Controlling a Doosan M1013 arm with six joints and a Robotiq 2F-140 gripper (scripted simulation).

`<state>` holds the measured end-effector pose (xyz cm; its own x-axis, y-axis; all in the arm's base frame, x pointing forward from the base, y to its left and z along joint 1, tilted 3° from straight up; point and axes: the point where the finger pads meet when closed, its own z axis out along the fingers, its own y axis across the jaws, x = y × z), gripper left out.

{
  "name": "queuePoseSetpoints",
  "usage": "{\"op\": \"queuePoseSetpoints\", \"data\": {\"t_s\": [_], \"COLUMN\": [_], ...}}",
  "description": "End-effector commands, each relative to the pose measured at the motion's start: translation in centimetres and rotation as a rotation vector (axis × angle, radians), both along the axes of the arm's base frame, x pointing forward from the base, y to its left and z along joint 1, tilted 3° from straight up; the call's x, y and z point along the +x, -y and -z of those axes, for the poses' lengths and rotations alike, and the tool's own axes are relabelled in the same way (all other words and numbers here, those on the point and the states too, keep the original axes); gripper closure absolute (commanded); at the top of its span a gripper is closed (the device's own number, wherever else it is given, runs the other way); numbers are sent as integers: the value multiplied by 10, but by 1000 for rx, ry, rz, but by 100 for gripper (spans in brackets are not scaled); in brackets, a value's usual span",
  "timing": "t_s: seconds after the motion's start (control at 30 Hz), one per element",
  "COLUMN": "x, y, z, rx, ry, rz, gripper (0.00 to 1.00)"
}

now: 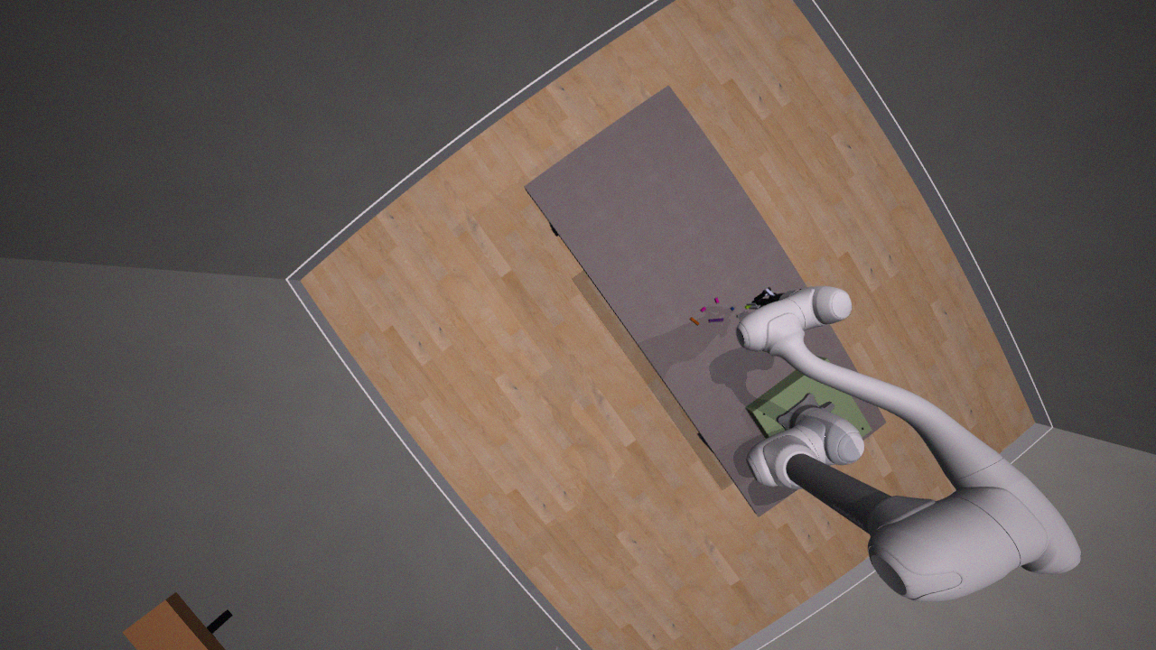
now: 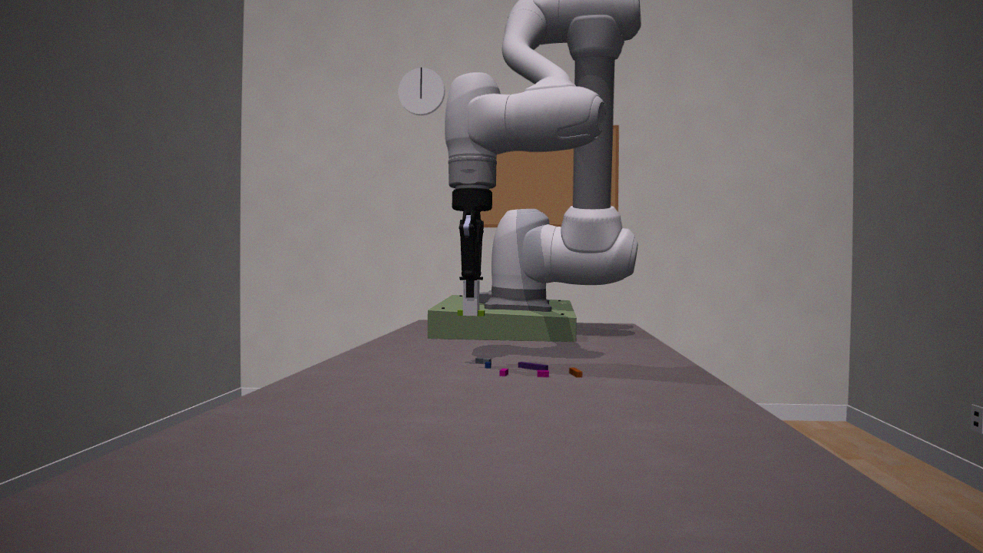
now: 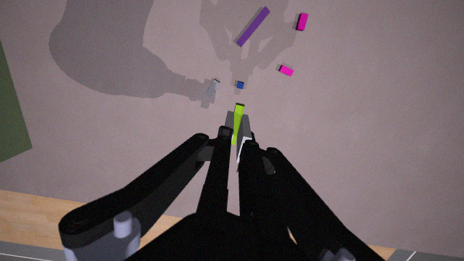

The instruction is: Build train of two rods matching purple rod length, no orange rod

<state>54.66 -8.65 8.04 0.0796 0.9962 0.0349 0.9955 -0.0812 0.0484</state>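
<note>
My gripper (image 3: 235, 122) is shut on the lime rod (image 3: 237, 121) and holds it well above the table; it also shows in the exterior view (image 2: 471, 307). Below it in the wrist view lie the blue rod (image 3: 240, 85), the grey rod (image 3: 212, 88), the purple rod (image 3: 253, 26) and two magenta rods (image 3: 286, 70) (image 3: 301, 22). In the exterior view the purple rod (image 2: 532, 366) lies between the blue rod (image 2: 488, 363) and the orange rod (image 2: 575, 372). The rods on the table lie apart from each other.
The green base plate (image 2: 501, 322) with the arm's foot stands behind the rods. The table's edge and the wooden floor (image 3: 72, 214) show at the bottom of the wrist view.
</note>
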Motion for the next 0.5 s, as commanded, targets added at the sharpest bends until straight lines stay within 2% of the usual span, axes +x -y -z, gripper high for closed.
{"op": "queuePoseSetpoints", "data": {"t_s": [0.0,0.13,0.2,0.47], "x": [0,1,1,3], "y": [0,-1,-1,-2], "z": [7,21,21,56], "rx": [0,0,0,0], "ry": [0,0,0,0], "rz": [0,0,0,0], "gripper": [97,97,97,97]}}
